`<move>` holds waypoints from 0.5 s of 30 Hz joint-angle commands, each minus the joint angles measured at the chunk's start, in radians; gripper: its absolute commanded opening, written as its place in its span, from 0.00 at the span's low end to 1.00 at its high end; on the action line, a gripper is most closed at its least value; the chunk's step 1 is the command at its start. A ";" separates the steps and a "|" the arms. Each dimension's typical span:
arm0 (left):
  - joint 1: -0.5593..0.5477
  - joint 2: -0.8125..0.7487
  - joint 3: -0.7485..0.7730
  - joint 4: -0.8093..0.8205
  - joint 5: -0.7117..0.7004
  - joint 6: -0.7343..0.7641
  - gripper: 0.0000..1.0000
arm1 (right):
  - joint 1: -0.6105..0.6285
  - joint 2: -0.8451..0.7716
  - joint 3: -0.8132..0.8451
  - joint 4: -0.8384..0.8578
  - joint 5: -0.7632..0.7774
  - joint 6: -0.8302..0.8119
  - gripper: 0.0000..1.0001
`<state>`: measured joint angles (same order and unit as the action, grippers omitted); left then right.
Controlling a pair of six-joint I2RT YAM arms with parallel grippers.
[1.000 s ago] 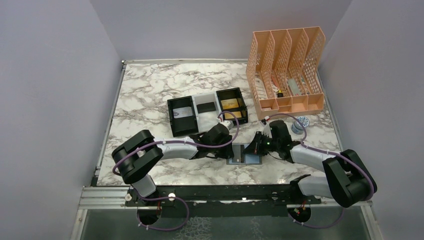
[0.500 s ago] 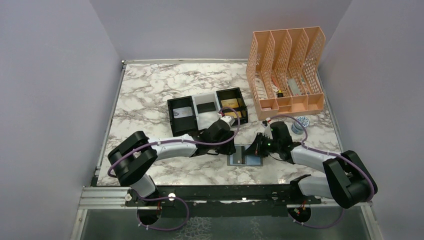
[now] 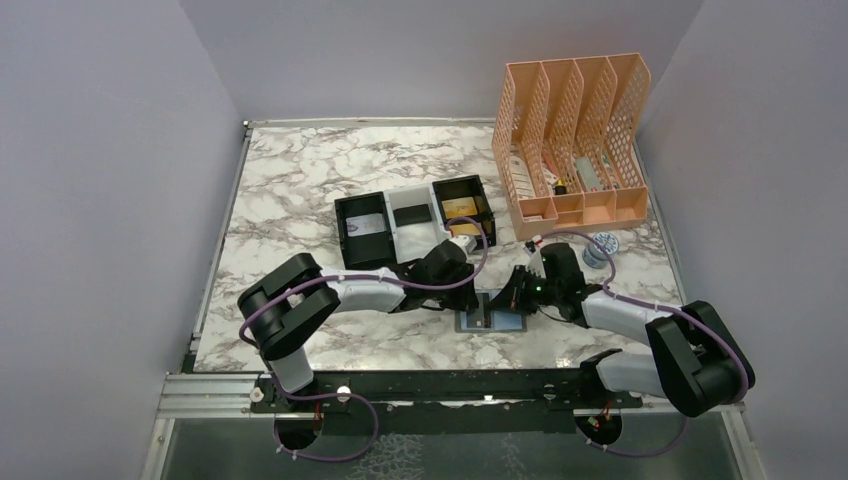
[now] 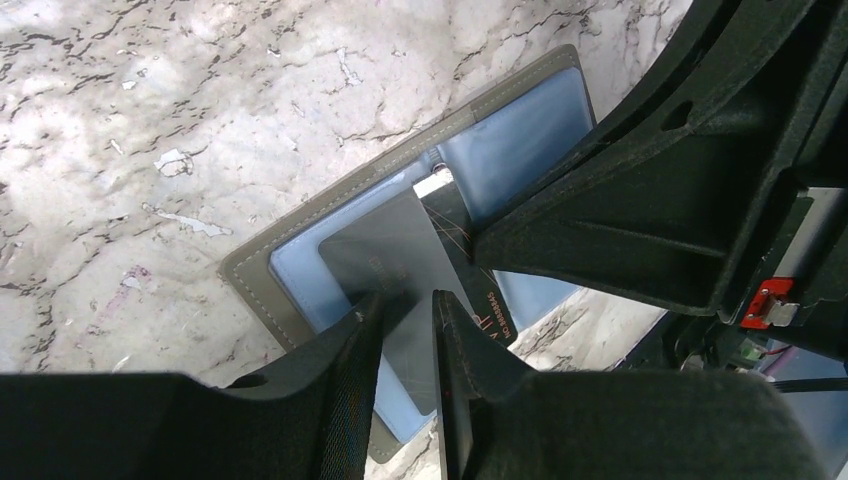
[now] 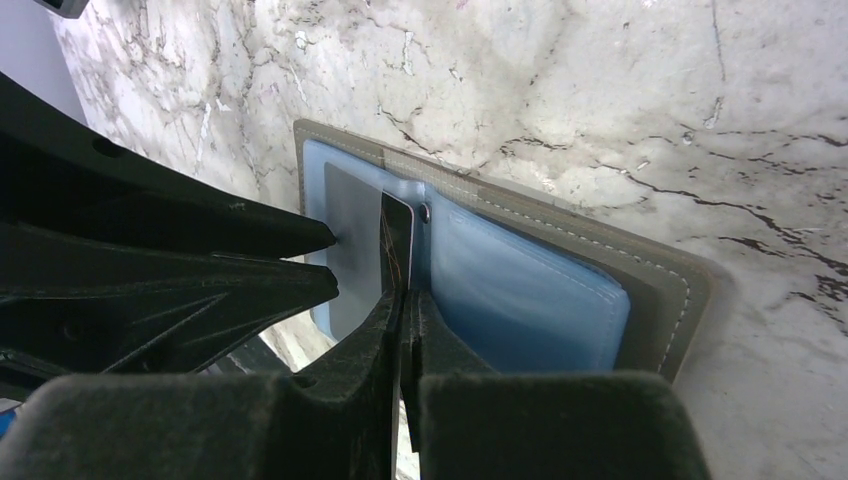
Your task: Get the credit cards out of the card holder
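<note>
On the marble table (image 3: pixel 300 190) the card holder (image 5: pixel 540 290) lies open between both arms. The right gripper (image 5: pixel 405 300), pressed together, sits at its fold. The left gripper (image 4: pixel 405 305) straddles a grey card (image 4: pixel 390 250); whether it pinches, I cannot tell. Best to grip firmly, then slide the card out flat.

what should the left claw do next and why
Probably close the left claw on the grey card and draw it out of the card holder. Its jaws sit slightly apart astride the card's edge, the card looks partly out of its blue pocket, and the shut right claw seems to pin the holder near the fold.
</note>
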<state>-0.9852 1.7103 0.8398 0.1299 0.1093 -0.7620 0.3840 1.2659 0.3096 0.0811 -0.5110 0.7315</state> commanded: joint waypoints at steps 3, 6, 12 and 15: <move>-0.009 -0.003 -0.046 -0.112 -0.061 0.001 0.28 | -0.004 -0.021 -0.023 0.063 -0.036 0.041 0.08; -0.009 -0.045 -0.052 -0.122 -0.066 0.004 0.28 | -0.004 -0.018 -0.040 0.080 -0.039 0.068 0.16; -0.009 -0.077 -0.054 -0.145 -0.048 0.014 0.29 | -0.004 0.004 -0.048 0.052 0.001 0.068 0.21; -0.009 -0.082 -0.065 -0.126 -0.020 0.026 0.29 | -0.004 0.016 -0.054 0.077 -0.024 0.074 0.21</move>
<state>-0.9905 1.6520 0.8070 0.0559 0.0799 -0.7666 0.3840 1.2636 0.2790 0.1349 -0.5289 0.7967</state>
